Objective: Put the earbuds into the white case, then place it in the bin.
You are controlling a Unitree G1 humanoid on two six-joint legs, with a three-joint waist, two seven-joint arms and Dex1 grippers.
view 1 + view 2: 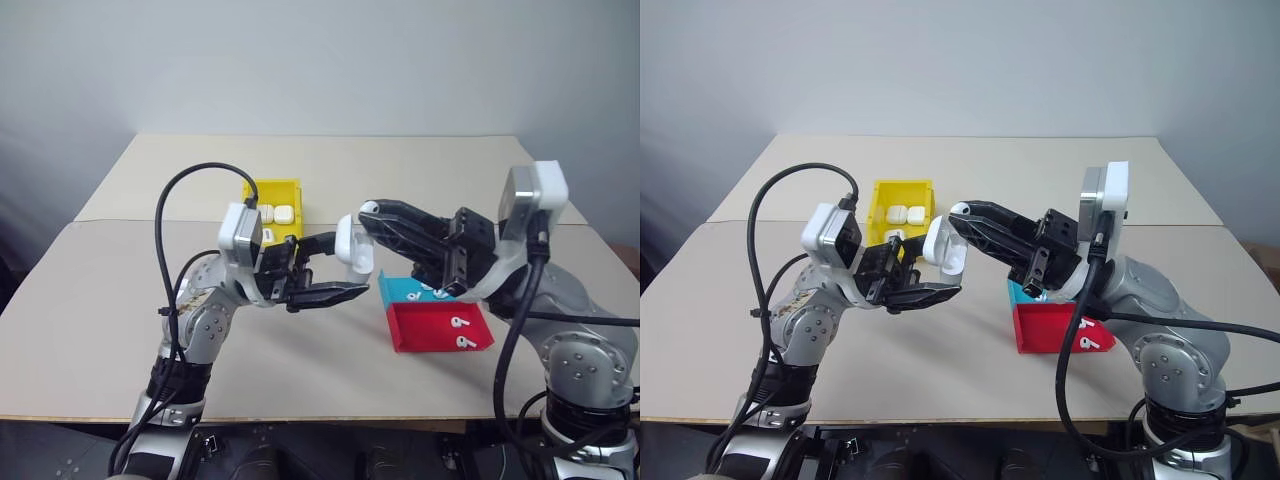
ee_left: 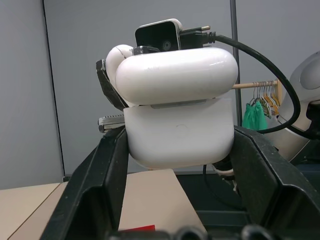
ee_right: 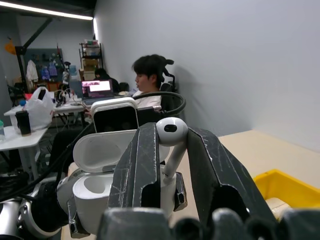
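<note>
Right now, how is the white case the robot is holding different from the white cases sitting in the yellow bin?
The held white case has its lid flipped open; the cases in the bin look shut. The held case is up in the air, clamped in the left gripper, while the cases in the yellow bin lie flat on its floor. The right gripper holds an earbud right above the held case; nothing is near the others. All are glossy, white and rounded.

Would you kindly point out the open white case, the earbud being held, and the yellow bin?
white case (image 2: 178,137): left wrist view, front of its lower body.
earbud (image 3: 171,132): right wrist view, its rounded head.
yellow bin (image 1: 272,189): left eye view, its far rim.
</note>
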